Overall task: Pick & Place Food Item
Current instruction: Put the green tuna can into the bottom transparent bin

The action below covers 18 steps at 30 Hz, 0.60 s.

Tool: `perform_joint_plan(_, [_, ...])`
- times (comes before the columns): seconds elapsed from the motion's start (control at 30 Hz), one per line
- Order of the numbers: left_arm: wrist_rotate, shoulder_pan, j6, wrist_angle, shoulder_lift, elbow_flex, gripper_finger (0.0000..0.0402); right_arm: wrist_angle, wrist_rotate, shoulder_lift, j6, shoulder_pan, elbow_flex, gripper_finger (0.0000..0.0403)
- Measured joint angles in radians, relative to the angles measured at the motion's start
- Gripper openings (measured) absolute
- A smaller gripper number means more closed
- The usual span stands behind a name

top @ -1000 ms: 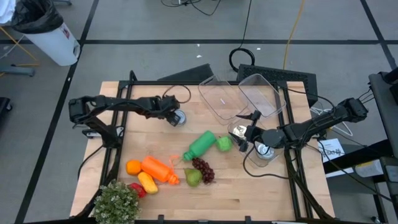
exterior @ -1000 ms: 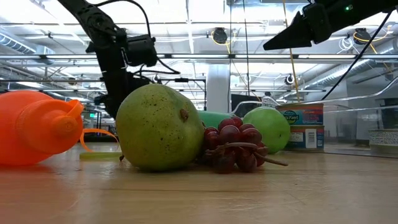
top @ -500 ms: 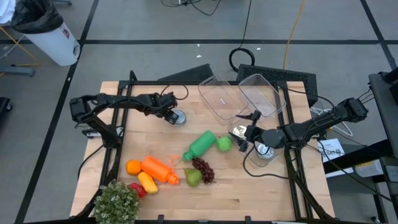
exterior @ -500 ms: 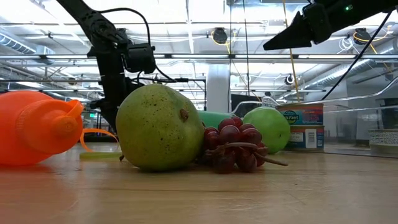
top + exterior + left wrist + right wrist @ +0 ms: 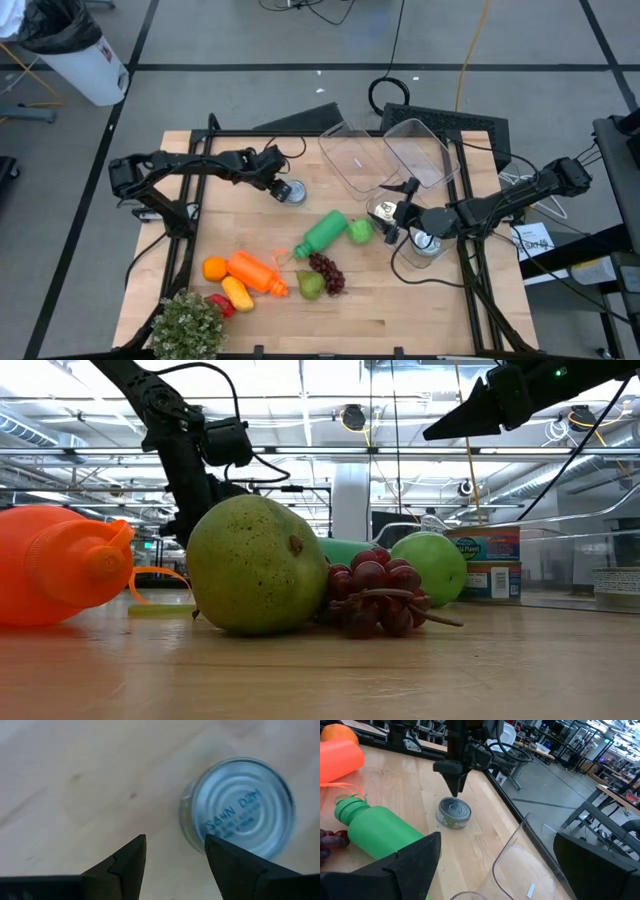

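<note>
A silver tin can (image 5: 291, 190) (image 5: 240, 807) stands upright on the wooden table (image 5: 420, 300), near the far left. My left gripper (image 5: 277, 185) (image 5: 175, 852) hovers just above it, pointing steeply down. It is open, and the can lies beside the gap between its fingers, not in it. The right wrist view shows the same gripper (image 5: 455, 782) over the can (image 5: 454, 814). A green bottle (image 5: 325, 232), a green apple (image 5: 361, 230), grapes (image 5: 327, 272) and a pear (image 5: 309, 284) lie mid-table. My right gripper (image 5: 393, 210) hangs open and raised at the right, holding nothing.
Two clear plastic tubs (image 5: 350, 155) (image 5: 420, 150) sit at the far edge. An orange bottle (image 5: 255, 272), an orange (image 5: 214, 268), a yellow pepper (image 5: 238, 293) and a potted plant (image 5: 188, 325) crowd the near left. A labelled can (image 5: 490, 565) stands under the right arm.
My left gripper has tipped and turned a little above the tin can, staying open and in about the same place.
</note>
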Motion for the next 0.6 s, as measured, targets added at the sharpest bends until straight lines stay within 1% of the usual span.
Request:
perform_joint_plan(0.1, [-0.018,0.002,0.002,-0.002,0.000,0.000,0.0213,0.000,0.000,0.000,0.000,0.000,0.000,0.0368])
perform_joint_plan(0.3, [-0.014,0.002,0.003,0.007,0.000,0.000,0.0214,0.000,0.000,0.000,0.000,0.000,0.000,0.0368])
perform_joint_plan(0.47, [0.018,0.002,0.004,0.028,0.000,0.000,0.0214,0.000,0.000,0.000,0.000,0.000,0.000,0.0368])
perform_joint_plan(0.6, [0.019,-0.001,0.003,0.032,0.011,0.000,0.0214,0.000,0.000,0.000,0.000,0.000,0.000,0.0368])
